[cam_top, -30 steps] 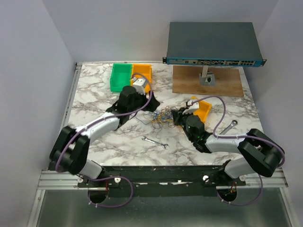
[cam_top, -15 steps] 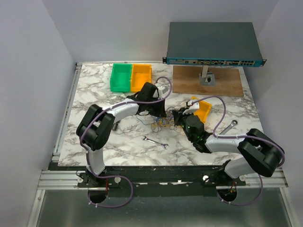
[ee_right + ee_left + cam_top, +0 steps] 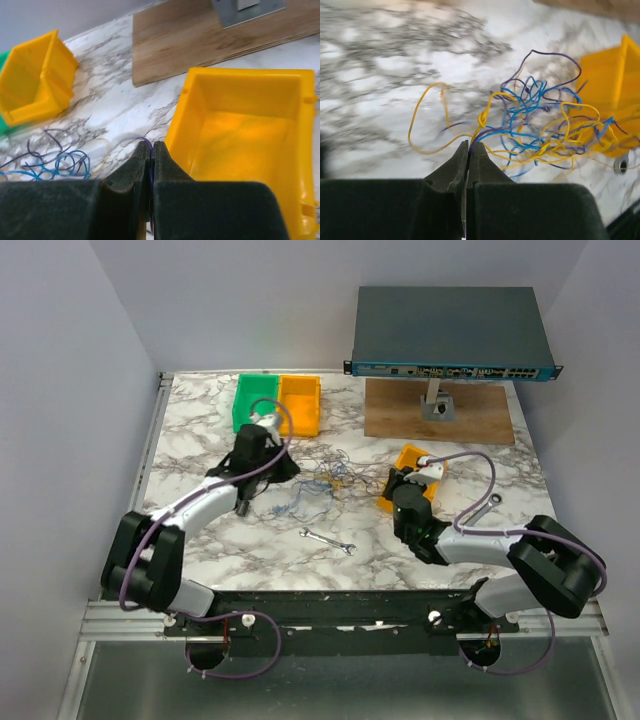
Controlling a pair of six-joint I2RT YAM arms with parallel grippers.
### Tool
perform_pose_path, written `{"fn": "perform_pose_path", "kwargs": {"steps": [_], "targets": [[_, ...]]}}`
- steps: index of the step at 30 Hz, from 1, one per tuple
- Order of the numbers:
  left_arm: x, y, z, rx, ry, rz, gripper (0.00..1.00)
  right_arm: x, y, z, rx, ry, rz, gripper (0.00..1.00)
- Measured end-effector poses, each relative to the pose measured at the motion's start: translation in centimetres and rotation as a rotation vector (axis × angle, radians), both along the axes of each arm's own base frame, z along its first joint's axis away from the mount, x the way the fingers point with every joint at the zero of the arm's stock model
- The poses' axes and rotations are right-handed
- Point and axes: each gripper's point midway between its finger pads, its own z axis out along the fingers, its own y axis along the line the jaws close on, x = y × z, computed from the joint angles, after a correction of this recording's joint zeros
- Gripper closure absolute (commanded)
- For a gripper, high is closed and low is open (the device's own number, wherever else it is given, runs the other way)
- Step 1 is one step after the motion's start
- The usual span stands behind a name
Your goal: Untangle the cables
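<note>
- The left tool (image 3: 469, 145) has its jaws pressed together, pinching strands at the edge of the cables (image 3: 535, 125).
- The right tool (image 3: 151, 145) is closed on one thin dark strand, just beside the yellow bin (image 3: 245, 75).
- The cables lie loosely tangled on the tabletop (image 3: 190, 440), on the left arm's side of that bin.

- No text, brand, number or sign is legible in any view.
- Network switch (image 3: 450, 330): the front panel (image 3: 452, 370) carries small pale markings along its row of ports. They are too small and blurred to read in the top view.
</note>
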Motion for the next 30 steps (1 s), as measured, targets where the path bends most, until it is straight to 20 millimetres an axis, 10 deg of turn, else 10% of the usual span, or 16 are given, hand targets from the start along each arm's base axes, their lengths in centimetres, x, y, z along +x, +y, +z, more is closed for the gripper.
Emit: {"fn": "perform_pose_path", "kwargs": {"steps": [6, 17, 19, 23, 30], "targets": [[-0.1, 8.1, 0.5, -0.046, -0.085, 0.362, 1.0, -1.0, -4.0, 0.8, 0.078, -0.046, -0.204, 0.99], [-1.3, 13.0, 3.6, -0.129, -0.222, 0.69, 1.0, -1.8, -5.7, 1.0, 0.128, -0.071, -0.287, 0.99], [-1.6, 13.5, 4.0, -0.141, -0.25, 0.712, 1.0, -1.6, -4.5, 0.9, 0.089, -0.051, -0.206, 0.88], [-2.2, 12.9, 4.8, -0.178, -0.342, 0.642, 1.0, -1.6, 0.9, 1.1, 0.013, -0.038, 0.145, 0.29], [-1.3, 7.2, 6.6, -0.219, -0.392, 0.322, 1.0, -4.3, 8.9, 0.5, -0.067, -0.063, 0.657, 0.18]]}}
